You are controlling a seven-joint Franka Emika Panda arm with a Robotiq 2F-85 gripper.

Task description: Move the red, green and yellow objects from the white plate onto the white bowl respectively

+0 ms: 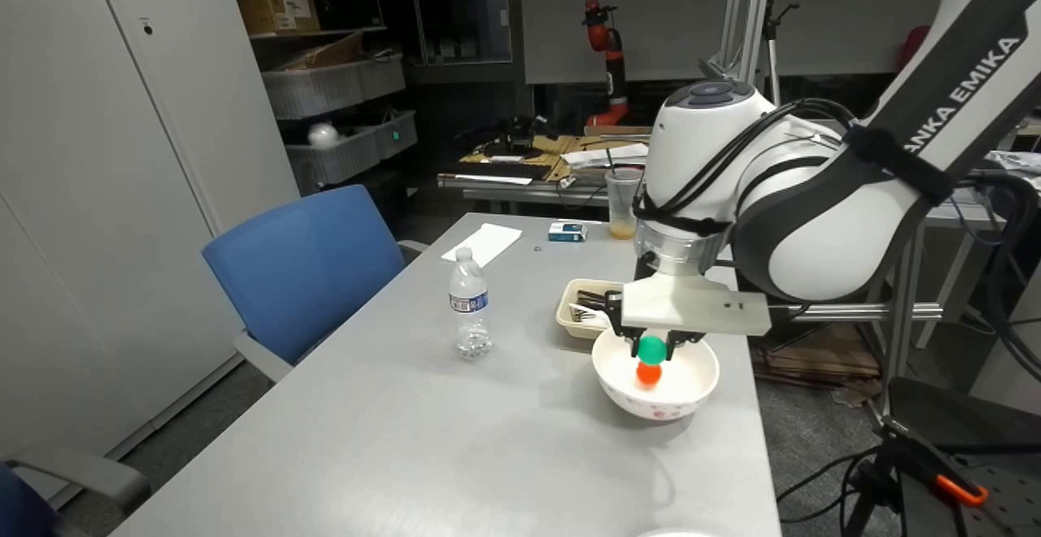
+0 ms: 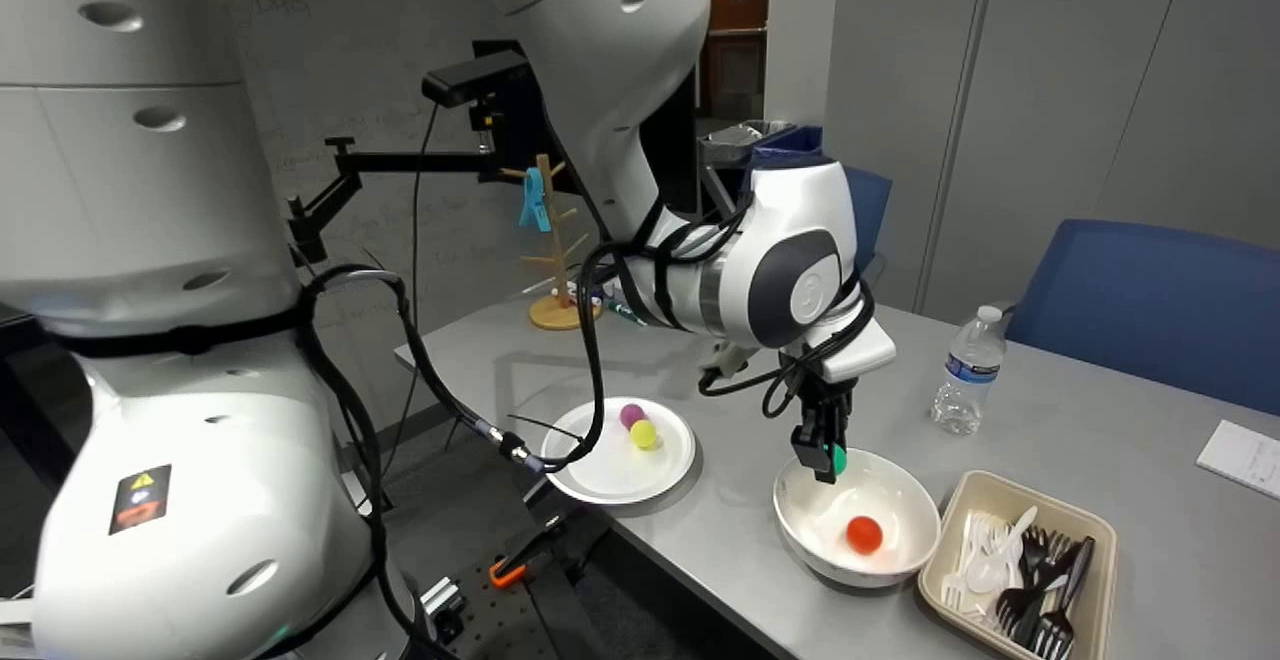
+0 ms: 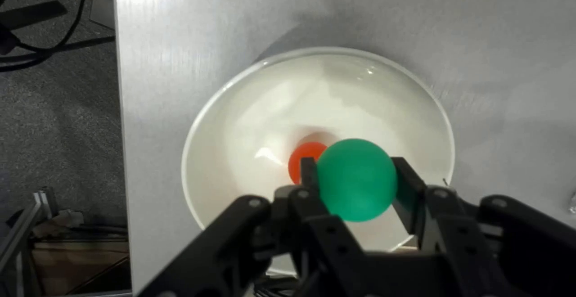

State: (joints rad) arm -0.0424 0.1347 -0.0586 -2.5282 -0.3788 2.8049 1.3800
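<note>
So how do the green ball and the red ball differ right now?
Colour: the green ball is plain green; the red ball is bright orange-red.
Support: the green ball is held in the gripper; the red ball lies loose inside the white bowl.
Height: the green ball hangs higher; the red ball is down on the bottom.
Both look round and single-coloured.

The white bowl (image 2: 812, 530), round, deep-sided and marked with pink on its outer wall, is set upright. Inside it, at the bottom, the smooth orange-red ball (image 2: 864, 535) is cradled. The green ball (image 3: 357, 180), likewise smooth, is held over the bowl's opening, apart from the red one. To the bowl's left in an exterior view, apart from it, the flat white plate (image 2: 610, 478) is placed, and on this the yellow ball (image 2: 644, 434) is rested.
</note>
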